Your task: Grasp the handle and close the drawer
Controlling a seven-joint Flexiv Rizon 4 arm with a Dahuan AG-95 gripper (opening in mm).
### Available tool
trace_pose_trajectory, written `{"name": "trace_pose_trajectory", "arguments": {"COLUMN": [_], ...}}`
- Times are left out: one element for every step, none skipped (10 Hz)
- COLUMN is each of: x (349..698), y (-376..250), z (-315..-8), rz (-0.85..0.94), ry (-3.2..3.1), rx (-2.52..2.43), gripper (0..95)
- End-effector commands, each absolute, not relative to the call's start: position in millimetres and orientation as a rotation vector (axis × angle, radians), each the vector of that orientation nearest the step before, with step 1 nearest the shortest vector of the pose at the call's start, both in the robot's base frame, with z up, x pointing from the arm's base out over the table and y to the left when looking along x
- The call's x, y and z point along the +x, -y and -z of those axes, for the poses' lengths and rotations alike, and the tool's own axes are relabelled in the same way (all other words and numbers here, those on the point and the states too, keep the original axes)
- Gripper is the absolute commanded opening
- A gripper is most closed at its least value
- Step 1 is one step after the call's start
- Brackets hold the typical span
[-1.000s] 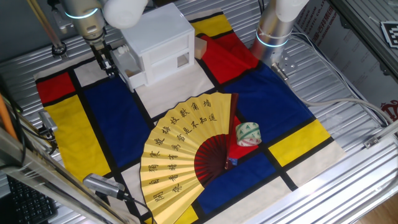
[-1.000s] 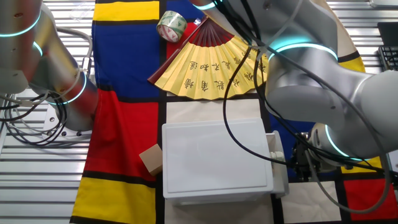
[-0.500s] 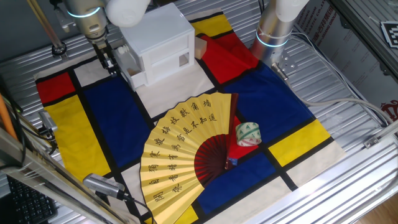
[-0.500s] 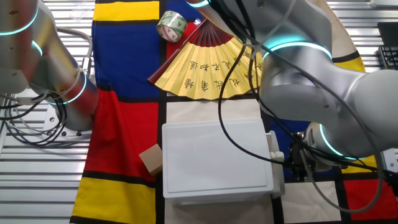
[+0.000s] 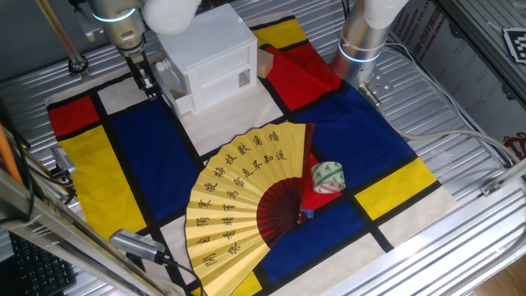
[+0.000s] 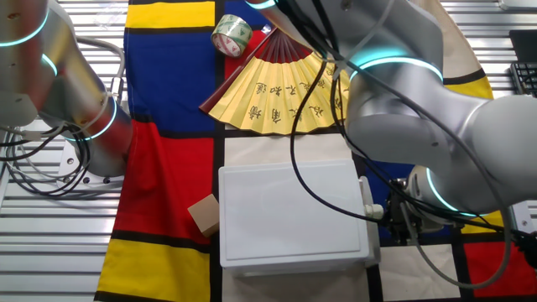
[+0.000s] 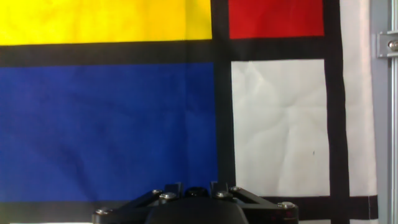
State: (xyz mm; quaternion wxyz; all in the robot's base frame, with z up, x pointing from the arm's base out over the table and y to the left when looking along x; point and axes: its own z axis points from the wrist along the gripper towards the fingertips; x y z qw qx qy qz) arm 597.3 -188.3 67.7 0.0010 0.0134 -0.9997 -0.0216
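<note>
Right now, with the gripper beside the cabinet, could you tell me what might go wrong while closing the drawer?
1. The hand view shows only the cloth, and the handle is out of its view, so the grasp is unconfirmed and the fingers may slip off.
2. Pushing the drawer could slide the whole cabinet into the cardboard box behind it.
3. A cable hangs over the cabinet top and might snag.

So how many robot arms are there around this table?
2 show. One arm hangs by the white cabinet at the cloth's far corner; the other arm stands beside the red patch past the cabinet. More could be out of frame.
</note>
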Motion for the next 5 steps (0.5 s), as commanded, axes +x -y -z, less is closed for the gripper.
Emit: {"name": "trace_pose_trajectory", "arguments": {"x": [593.4, 590.8, 588.8, 588.0, 587.1], "y": [188.7, 189.2, 189.6, 189.8, 189.7], "z": [-66.6, -65.5, -65.2, -65.8, -66.7], "rz": [0.066, 0.066, 0.067, 0.068, 0.07], "ry": [3.137, 3.137, 3.139, 3.137, 3.135], "rx": [0.045, 0.047, 0.048, 0.05, 0.05], "gripper": [0.0, 0.0, 0.0, 0.0, 0.0]}}
